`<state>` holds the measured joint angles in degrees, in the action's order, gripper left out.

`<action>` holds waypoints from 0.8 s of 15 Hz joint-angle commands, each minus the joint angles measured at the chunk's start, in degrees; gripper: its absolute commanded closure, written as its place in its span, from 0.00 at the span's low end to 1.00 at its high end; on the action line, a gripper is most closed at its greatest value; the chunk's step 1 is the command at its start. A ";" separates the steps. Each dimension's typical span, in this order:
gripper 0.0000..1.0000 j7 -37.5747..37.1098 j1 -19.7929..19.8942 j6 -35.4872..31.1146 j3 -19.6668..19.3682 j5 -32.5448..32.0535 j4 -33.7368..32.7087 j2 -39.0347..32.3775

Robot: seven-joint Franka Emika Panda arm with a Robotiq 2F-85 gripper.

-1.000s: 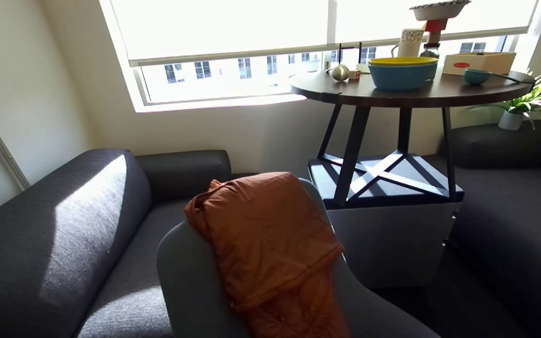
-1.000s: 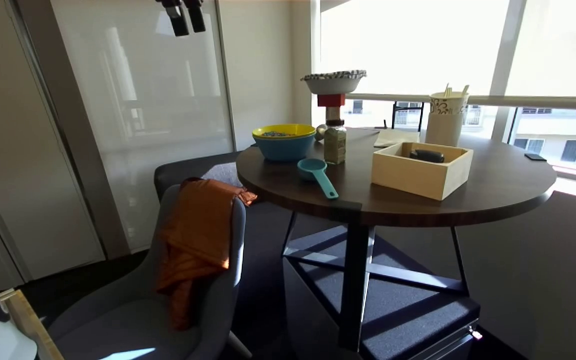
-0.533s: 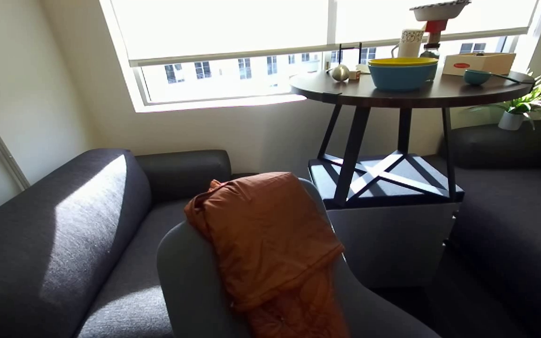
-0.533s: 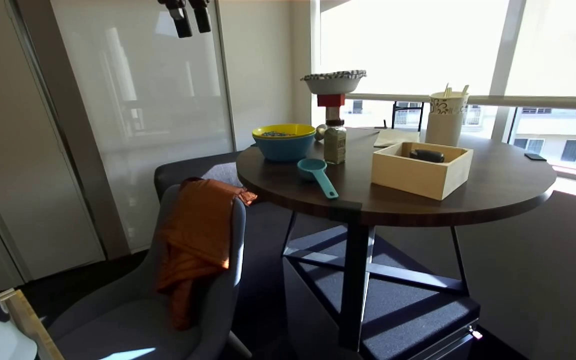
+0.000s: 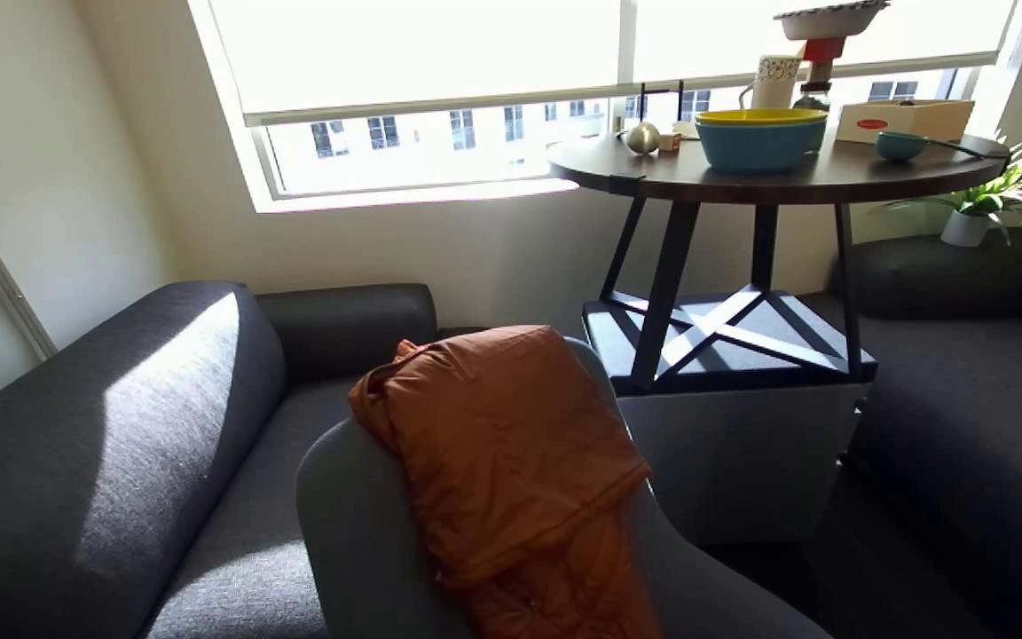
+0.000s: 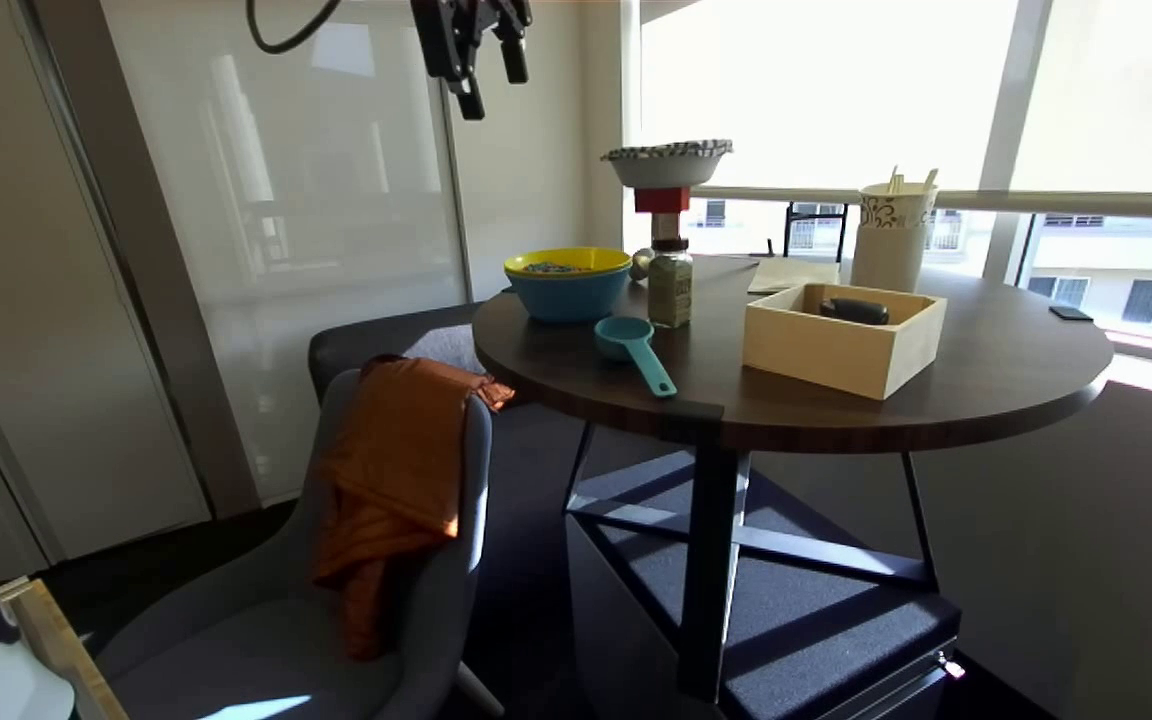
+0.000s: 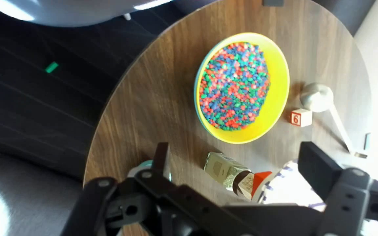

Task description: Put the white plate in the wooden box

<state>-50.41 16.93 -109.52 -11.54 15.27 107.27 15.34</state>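
Note:
The white plate (image 6: 667,170), deep like a bowl with a black-and-white patterned rim, sits on a stack of a red block, a tan block and a spice jar. It also shows in an exterior view (image 5: 830,24) and, partly hidden by a finger, in the wrist view (image 7: 287,188). The wooden box (image 6: 816,345) is low, light tan and open-topped, with a dark object inside; it also shows in an exterior view (image 5: 906,120). My gripper (image 6: 494,92) is open and empty, higher than the plate and to its left. The wrist view shows its fingers (image 7: 318,170) wide apart.
A yellow bowl of coloured bits nested in a blue bowl (image 6: 568,298) stands near the jar (image 6: 671,290). A teal scoop (image 6: 636,350) lies at the table edge. A patterned cup (image 6: 891,240) stands behind the box. A number block (image 7: 301,118) and metal ladle (image 7: 317,97) lie nearby.
In an exterior view my gripper has moved right and slightly down, closer to the plate, and has turned. More of it shows now. The plate, stack and box have not moved.

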 commanded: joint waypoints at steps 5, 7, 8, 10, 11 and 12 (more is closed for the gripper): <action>0.00 -5.72 -0.37 -9.33 -2.73 5.23 -1.49 -4.70; 0.00 -6.74 -0.40 -10.05 -2.76 5.49 -1.55 -5.00; 0.00 -6.95 -0.41 -10.05 -2.77 5.51 -1.64 -5.00; 0.00 -6.66 -0.19 -9.49 -2.64 3.59 -1.66 -5.02; 0.00 -3.83 -0.50 -10.79 -3.08 4.92 -0.99 -4.83; 0.00 -2.34 -0.59 -12.30 -3.24 5.67 -0.38 -4.78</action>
<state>-56.37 16.92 -119.75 -13.99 20.12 106.08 10.49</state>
